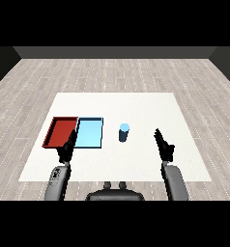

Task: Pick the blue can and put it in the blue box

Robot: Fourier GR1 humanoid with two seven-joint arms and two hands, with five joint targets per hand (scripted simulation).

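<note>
Blue can (124, 132) stood upright on the white table (136, 103), its long axis vertical, just to the right of the light blue tray (90, 133) and clear of its rim. From where I watched, nothing was touching it. The red tray (61, 131) lay to the left of the blue one, edge to edge with it.

The right hand (163, 144) hung over the table to the can's right and a little nearer the robot, fingers straight and reaching forward, holding nothing. So the can lay to the left of those fingertips and slightly beyond them, with bare table between. The left hand (67, 147) sat at the near edge of the two trays, about where they met; its fingers looked relaxed rather than clenched and it too held nothing. The blue tray lay between that hand and the can.

The right hand struck me as the better placed of the two: open table to cross and a side-on approach to an upright cylinder. I judged the task not yet begun in earnest, the can ungrasped. The reach would need to sweep leftward, fingers curling round the can's side, then carry it a short way further left into the blue tray.
</note>
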